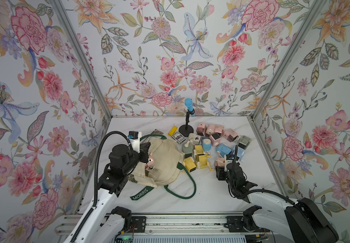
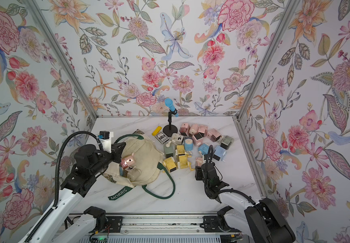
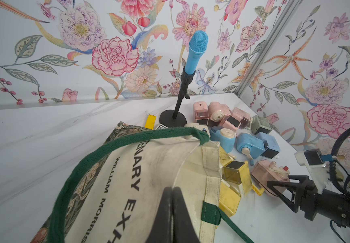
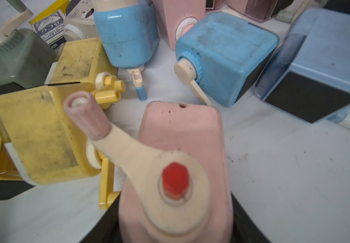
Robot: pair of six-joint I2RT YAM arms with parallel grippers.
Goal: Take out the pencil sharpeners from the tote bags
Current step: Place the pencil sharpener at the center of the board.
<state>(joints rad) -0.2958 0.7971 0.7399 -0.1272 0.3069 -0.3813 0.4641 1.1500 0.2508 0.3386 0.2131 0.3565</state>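
In both top views the cream canvas tote bag with dark green handles (image 1: 167, 166) was seen slumped on the white marbled table (image 1: 212, 195). Its mouth was turned towards the left gripper (image 1: 144, 154). In a top view a pink boxy sharpener (image 2: 127, 162) and a cream one (image 2: 134, 173) were shown lying in that mouth, not yet taken out. The right gripper (image 1: 220, 167) was placed at the near edge of the pile of pastel plastic crank sharpeners (image 1: 210, 143) beside the tote.

In the left wrist view the left gripper's fingers (image 3: 165, 210) were seen pressed shut against the printed canvas, and a fold appeared to be pinched between them.

In the right wrist view a pink crank sharpener with a cream handle and red knob (image 4: 180, 130) was clasped by its body between half-spread black fingers (image 4: 102, 223). Whether it touched the table could not be told.

The step in hand was judged to be the setting down of this sharpener. Next, a release was called for, then a reach back into the held-open mouth.

A grubby yellow sharpener (image 4: 43, 134) was crowded just beside the held one. A blue microphone on a black stand (image 1: 189, 106), a flat yellow bar (image 1: 172, 130) and a small dark printed box (image 1: 177, 137) were set beyond the pile. The loose green handle loop (image 1: 194, 185), lying between the tote and the right arm, could be snagged.
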